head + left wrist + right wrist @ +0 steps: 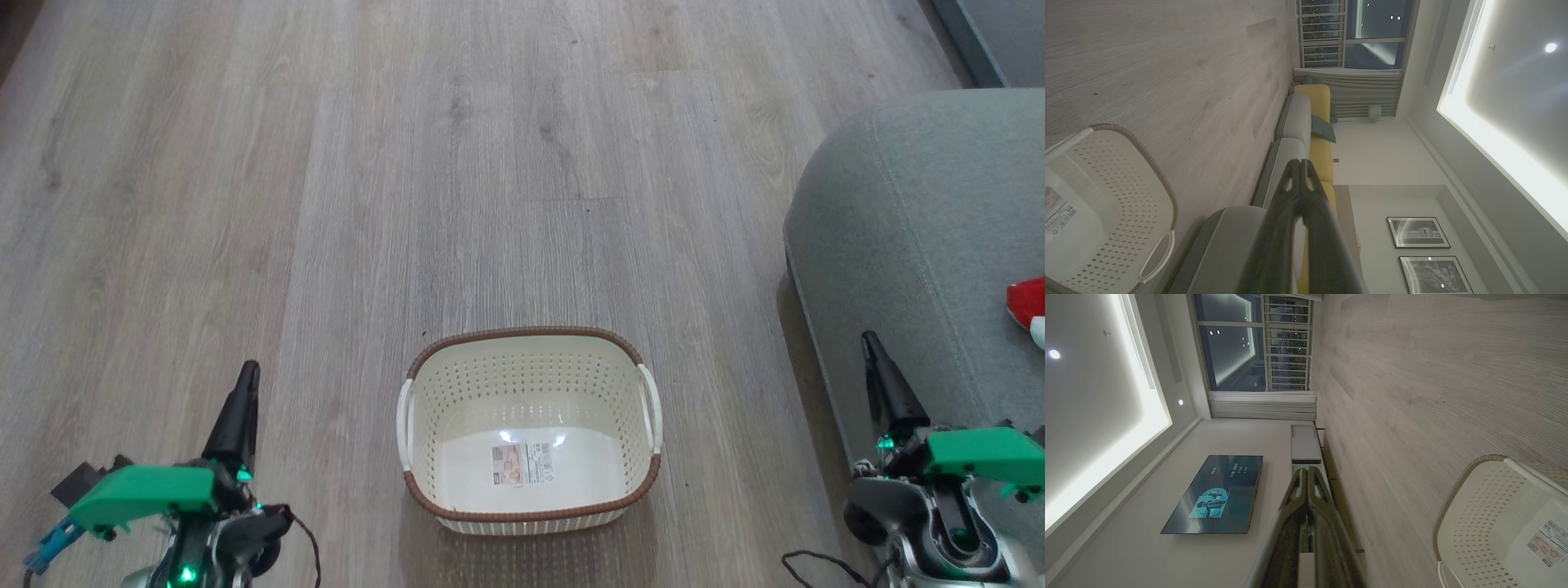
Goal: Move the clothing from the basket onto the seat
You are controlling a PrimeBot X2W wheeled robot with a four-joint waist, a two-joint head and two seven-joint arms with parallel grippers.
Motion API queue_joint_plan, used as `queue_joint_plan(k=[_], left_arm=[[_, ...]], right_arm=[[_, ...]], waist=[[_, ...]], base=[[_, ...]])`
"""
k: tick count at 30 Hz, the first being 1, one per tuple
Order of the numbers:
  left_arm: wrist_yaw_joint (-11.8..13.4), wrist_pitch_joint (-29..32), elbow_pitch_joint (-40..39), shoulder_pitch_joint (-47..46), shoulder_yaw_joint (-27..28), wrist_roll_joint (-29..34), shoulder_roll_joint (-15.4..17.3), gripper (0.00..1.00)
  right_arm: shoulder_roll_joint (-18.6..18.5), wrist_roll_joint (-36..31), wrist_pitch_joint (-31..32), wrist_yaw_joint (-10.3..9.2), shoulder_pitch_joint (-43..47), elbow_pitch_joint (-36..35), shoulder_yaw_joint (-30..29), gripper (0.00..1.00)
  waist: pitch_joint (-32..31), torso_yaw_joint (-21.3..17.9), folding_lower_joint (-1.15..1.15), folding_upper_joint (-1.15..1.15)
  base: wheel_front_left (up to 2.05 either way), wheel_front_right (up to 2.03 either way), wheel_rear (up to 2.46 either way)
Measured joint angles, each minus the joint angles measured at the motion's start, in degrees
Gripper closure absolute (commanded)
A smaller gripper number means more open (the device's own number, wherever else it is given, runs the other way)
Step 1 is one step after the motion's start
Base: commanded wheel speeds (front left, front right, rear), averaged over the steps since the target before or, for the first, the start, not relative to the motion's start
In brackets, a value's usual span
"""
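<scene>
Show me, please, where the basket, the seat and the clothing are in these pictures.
basket (531, 377): head view, on its perforated far wall.
seat (914, 212): head view, on its bare grey top.
clothing (1028, 300): head view, on the red fabric at the picture's right edge.

Bare wooden floor (408, 163) spreads across the upper and left parts of the head view, open room for either arm. The basket (526, 332) stands low in the middle, mouth open upward, ringed by its brown rim and two white handles. At the right edge the seat (914, 245) rises as a broad rounded bulk just beside the right pincer (870, 343), a strip of floor between it and the basket. The left pincer (247, 376), lower left, has floor all round it.
</scene>
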Motion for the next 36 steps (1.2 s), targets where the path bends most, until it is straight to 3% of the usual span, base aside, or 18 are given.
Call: queue_joint_plan(k=[36], left_arm=[[0.0, 0.0, 0.0, 0.0, 0.0, 0.0, 0.0, 1.0]], right_arm=[[0.0, 0.0, 0.0, 0.0, 0.0, 0.0, 0.0, 1.0]], waist=[[0.0, 0.0, 0.0, 0.0]], base=[[0.0, 0.0, 0.0]])
